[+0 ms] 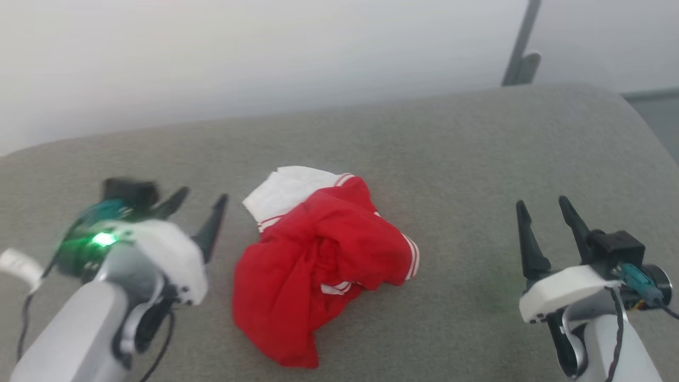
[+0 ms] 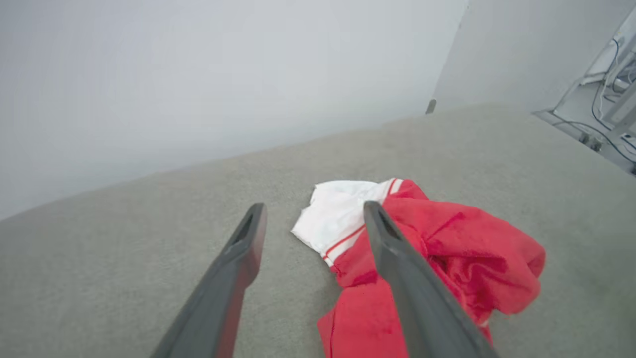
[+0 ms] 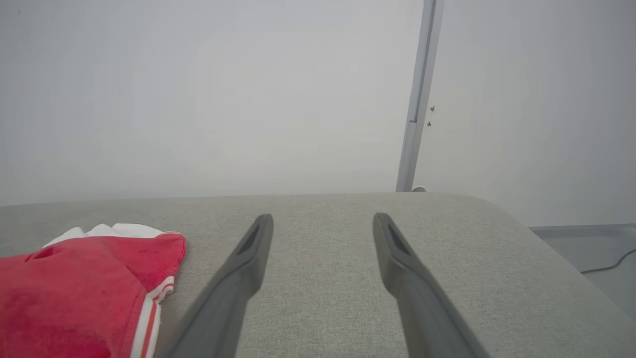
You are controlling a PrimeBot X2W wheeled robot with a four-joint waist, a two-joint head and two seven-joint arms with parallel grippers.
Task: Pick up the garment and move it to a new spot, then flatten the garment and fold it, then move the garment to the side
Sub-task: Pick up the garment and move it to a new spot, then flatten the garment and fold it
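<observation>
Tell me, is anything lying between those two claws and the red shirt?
Nothing visible does. The garment lies crumpled on the grey cushion, between the left gripper and the right gripper, both open. Only bare cushion separates it from each.

From my remote station I read the work surface as a tabletop (image 1: 451, 159) covered in grey woven fabric, its far right corner rounded, with a plain pale wall (image 1: 212, 53) rising behind its far edge. A slim grey upright post (image 1: 522, 42) stands against that wall beyond the rounded corner, carrying a small bracket low on its length in the head view. Off the tabletop's right side I see a grey floor (image 3: 571, 243) with a dark cable (image 3: 608, 263) lying on it, and in the left wrist view a pale frame (image 2: 601, 67) with further cables near it.
</observation>
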